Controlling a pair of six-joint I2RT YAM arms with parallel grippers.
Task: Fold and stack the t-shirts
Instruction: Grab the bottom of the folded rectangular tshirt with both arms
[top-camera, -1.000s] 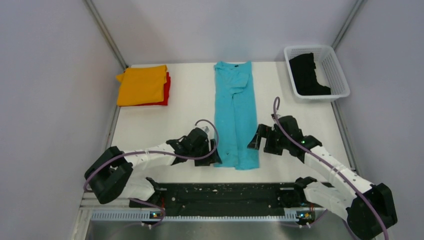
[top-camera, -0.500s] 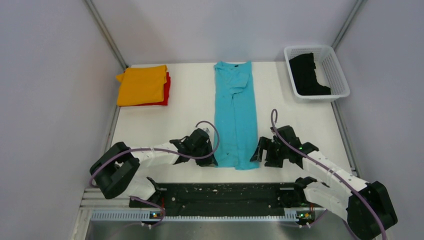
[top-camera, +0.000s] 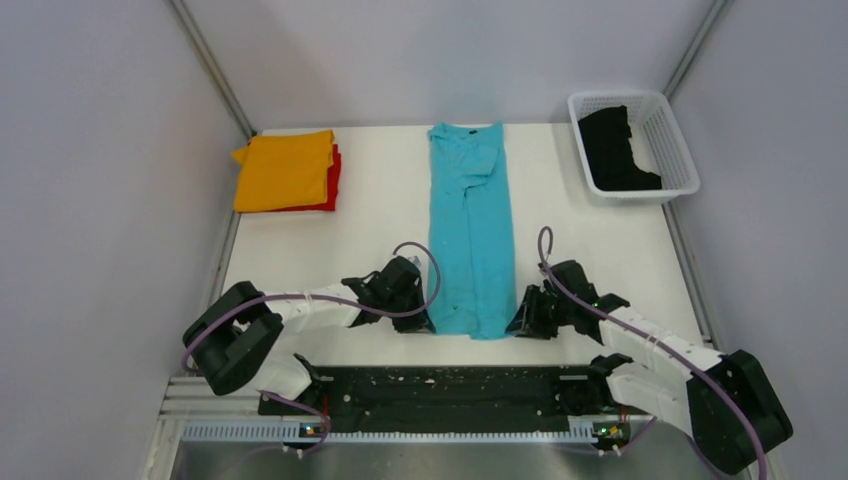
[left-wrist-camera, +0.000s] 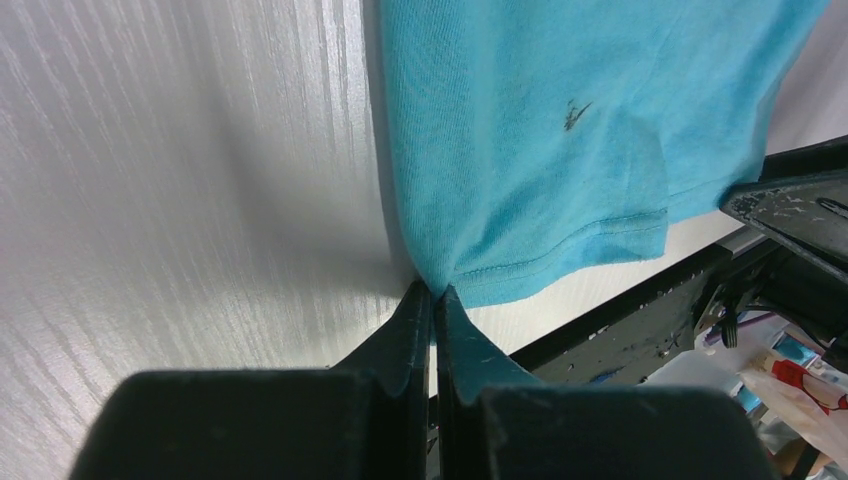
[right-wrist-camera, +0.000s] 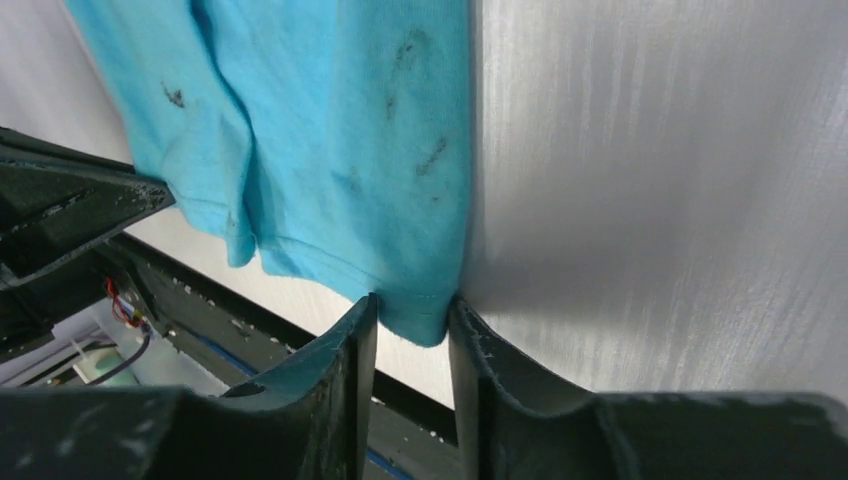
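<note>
Gripping the near hem of the blue shirt (top-camera: 472, 230), which lies as a long narrow strip down the middle of the table, our left gripper (left-wrist-camera: 432, 292) is pinched shut on its near-left corner. Our right gripper (right-wrist-camera: 408, 312) straddles the near-right corner, jaws apart, not yet clamped. The orange shirt (top-camera: 285, 168) sits folded on the red shirt (top-camera: 334, 182) at far left; the black shirt (top-camera: 612, 148) lies in the basket (top-camera: 682, 150). We judge the next move: close the right, then carry both corners evenly toward the collar.
</note>
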